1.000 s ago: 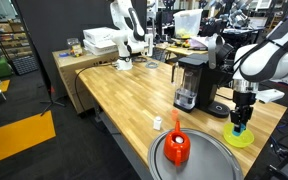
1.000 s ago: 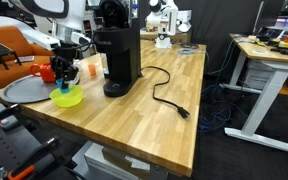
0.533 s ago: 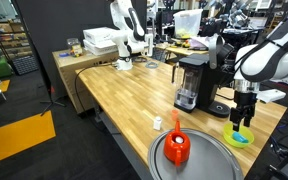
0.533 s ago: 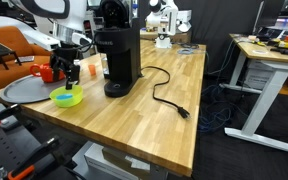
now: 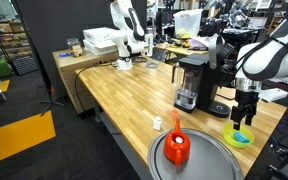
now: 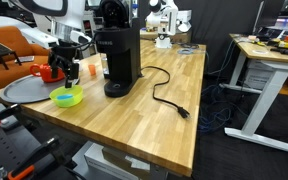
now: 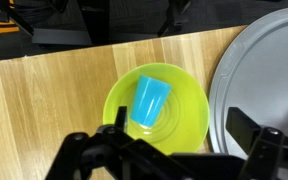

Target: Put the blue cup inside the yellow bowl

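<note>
The blue cup (image 7: 149, 101) lies on its side inside the yellow bowl (image 7: 189, 118), free of the fingers. In the wrist view my gripper (image 7: 183, 122) is open above the bowl, its jaws standing wide on either side with nothing between them. In both exterior views the gripper (image 5: 245, 114) (image 6: 70, 78) hangs a little above the bowl (image 5: 240, 138) (image 6: 68, 97), near the table's corner. The cup shows as a bright blue shape (image 5: 242, 134) in both exterior views.
A large grey tray (image 5: 209, 163) (image 7: 269, 70) lies next to the bowl and carries an orange-red vessel (image 5: 177, 148). A small white bottle (image 5: 158, 123) stands near it. A black coffee machine (image 5: 192, 80) (image 6: 114, 60) with its cable (image 6: 164, 95) stands close behind the bowl.
The gripper, shut on the blue cup down in the bowl a second ago, has opened and lifted. The cup stays in the bowl.
</note>
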